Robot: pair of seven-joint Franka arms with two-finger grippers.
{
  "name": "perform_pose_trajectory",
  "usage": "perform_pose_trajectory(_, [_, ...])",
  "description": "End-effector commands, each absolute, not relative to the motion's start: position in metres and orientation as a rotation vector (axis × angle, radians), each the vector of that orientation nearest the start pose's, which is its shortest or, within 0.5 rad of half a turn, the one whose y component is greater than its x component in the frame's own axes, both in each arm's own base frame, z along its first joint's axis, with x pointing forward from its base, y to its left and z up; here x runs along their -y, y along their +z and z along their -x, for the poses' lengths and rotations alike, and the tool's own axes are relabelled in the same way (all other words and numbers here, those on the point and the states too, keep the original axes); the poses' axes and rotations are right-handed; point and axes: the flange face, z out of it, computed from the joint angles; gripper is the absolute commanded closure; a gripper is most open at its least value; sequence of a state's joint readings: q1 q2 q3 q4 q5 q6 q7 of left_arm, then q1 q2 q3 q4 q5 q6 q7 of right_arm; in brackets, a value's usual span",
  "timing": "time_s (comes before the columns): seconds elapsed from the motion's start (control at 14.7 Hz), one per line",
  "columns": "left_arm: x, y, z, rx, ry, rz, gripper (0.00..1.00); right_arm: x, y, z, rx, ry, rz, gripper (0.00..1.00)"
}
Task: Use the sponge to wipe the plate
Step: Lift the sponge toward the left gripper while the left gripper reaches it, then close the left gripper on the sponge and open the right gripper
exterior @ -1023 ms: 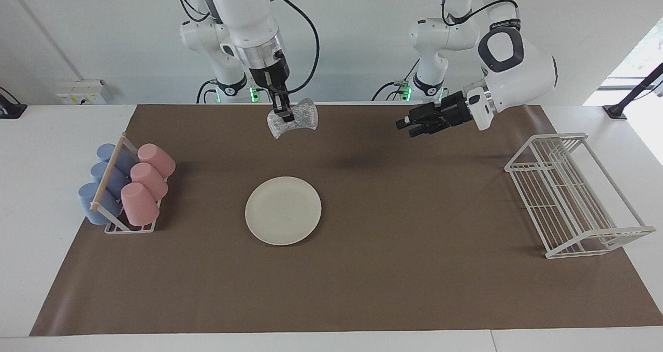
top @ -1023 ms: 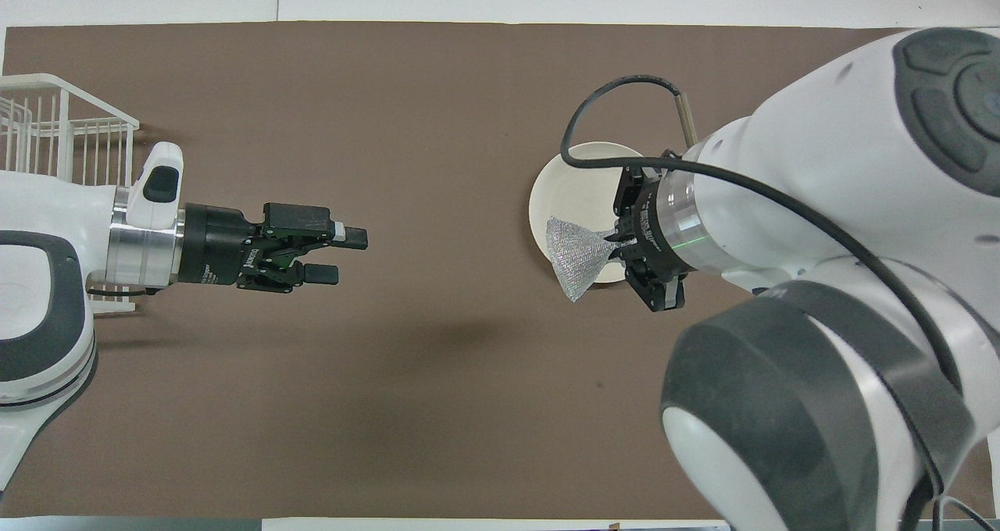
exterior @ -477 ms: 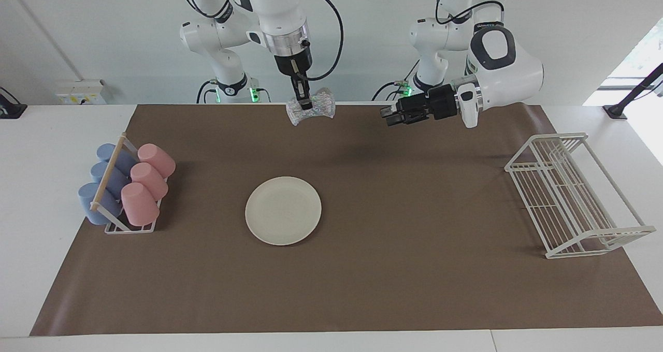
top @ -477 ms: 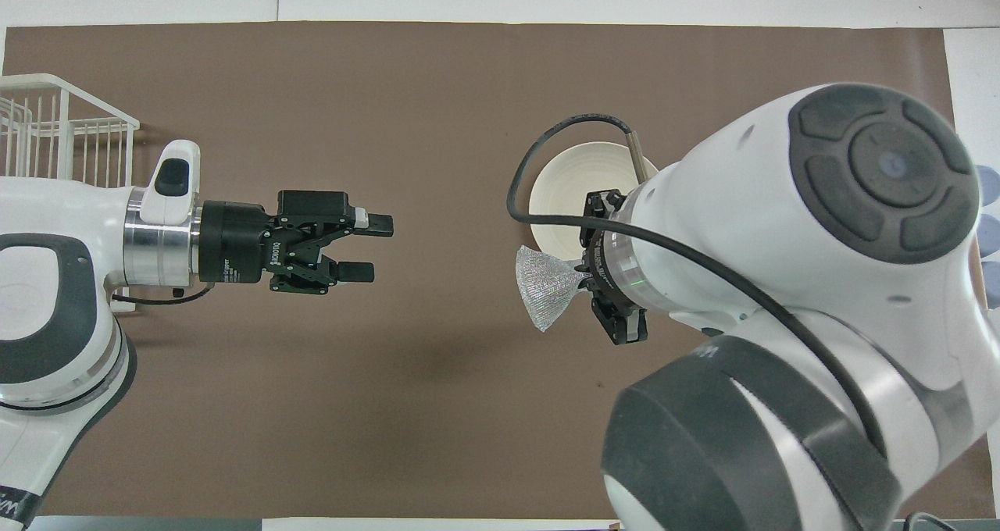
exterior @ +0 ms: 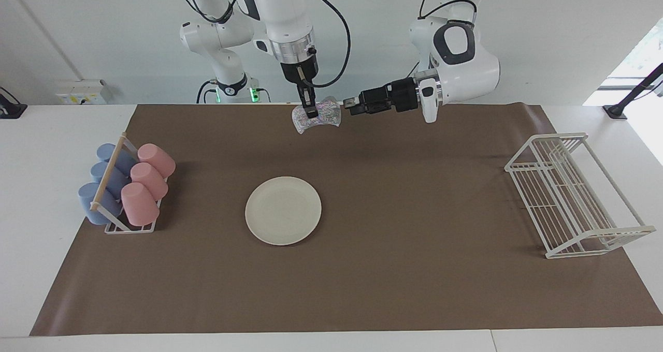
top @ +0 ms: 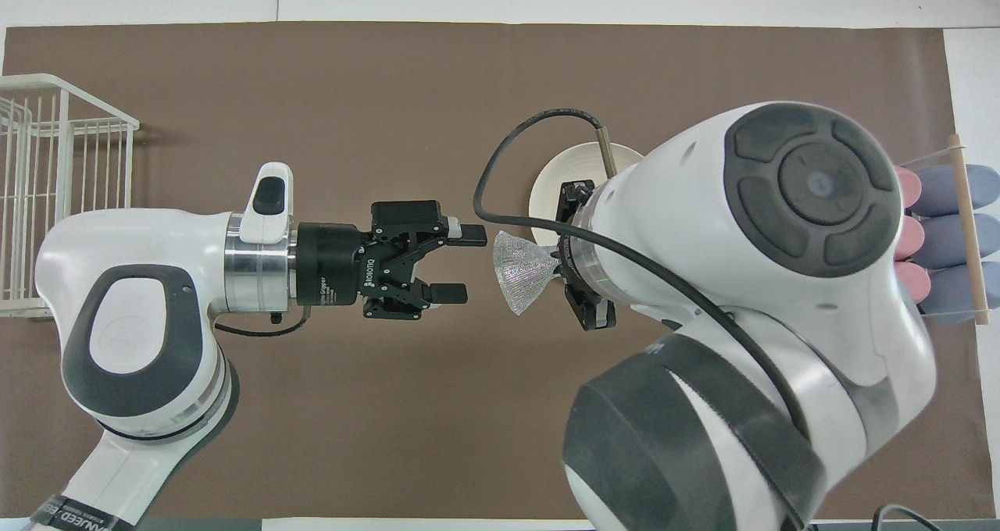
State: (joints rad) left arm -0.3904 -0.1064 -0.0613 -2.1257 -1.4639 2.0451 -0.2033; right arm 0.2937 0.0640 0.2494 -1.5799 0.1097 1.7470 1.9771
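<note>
Above the brown mat [exterior: 393,269], the right gripper [exterior: 310,115] clenched the sponge [exterior: 317,116] while the left gripper [exterior: 348,103], jaws spread, hovered just beside it; the plate [exterior: 283,210] lay on the mat.

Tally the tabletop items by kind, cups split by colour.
Pink cups: 3
Blue cups: 3
Cup holder: 1
Plate: 1
Sponge: 1
Wire rack: 1
Total: 10

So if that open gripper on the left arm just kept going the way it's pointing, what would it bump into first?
Probably the sponge, which the right gripper holds up in the air. The left gripper points sideways at it with a small gap between them; whether their heights quite match is hard to tell.
</note>
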Motion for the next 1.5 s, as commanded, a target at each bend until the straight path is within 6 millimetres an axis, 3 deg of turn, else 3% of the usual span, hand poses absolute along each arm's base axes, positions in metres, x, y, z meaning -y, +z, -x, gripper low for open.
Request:
perform_pose_trajectory(0.0, [0.306,0.502,-0.445,-0.526,-0.397,-1.810,0.00,-0.311,0.601,-0.502,-2.008,0.091,2.233,1.00])
perform_pose_trajectory(0.2, [0.311,0.500,-0.446,-0.524,-0.387,-1.803,0.10,-0.311,0.601,-0.501,-2.010,0.093,2.235,1.00])
perform_pose_trajectory(0.27, [0.310,0.500,-0.447,-0.510,-0.363,-1.804,0.22,-0.311,0.601,-0.502,-2.008,0.091,2.233,1.00])
perform_pose_trajectory(0.34, [0.310,0.499,-0.447,-0.502,-0.346,-1.809,0.48,-0.311,0.602,-0.501,-2.008,0.091,2.233,1.00])
perform_pose_trajectory(0.41, [0.310,0.499,-0.447,-0.502,-0.343,-1.809,0.81,-0.311,0.602,-0.501,-2.008,0.091,2.233,1.00])
perform_pose_trajectory(0.48, [0.310,0.501,-0.448,-0.503,-0.341,-1.804,1.00,-0.311,0.602,-0.502,-2.007,0.091,2.232,1.00])
perform_pose_trajectory(0.89, [0.310,0.501,-0.449,-0.519,-0.339,-1.790,1.00,-0.308,0.604,-0.503,-2.006,0.104,2.229,1.00])
perform_pose_trajectory(0.95, [0.309,0.502,-0.449,-0.518,-0.336,-1.790,1.00,-0.304,0.606,-0.503,-2.003,0.112,2.228,0.85])
perform_pose_trajectory(1.02, [0.309,0.501,-0.449,-0.519,-0.337,-1.791,1.00,-0.301,0.606,-0.502,-1.988,0.084,2.250,0.01])
perform_pose_trajectory(1.23, [0.309,0.502,-0.448,-0.517,-0.340,-1.789,1.00,-0.281,0.611,-0.502,-1.827,0.054,2.392,0.00])
perform_pose_trajectory(1.43, [0.308,0.503,-0.449,-0.522,-0.337,-1.789,1.00,-0.243,0.608,-0.504,-1.545,0.093,2.663,0.00])
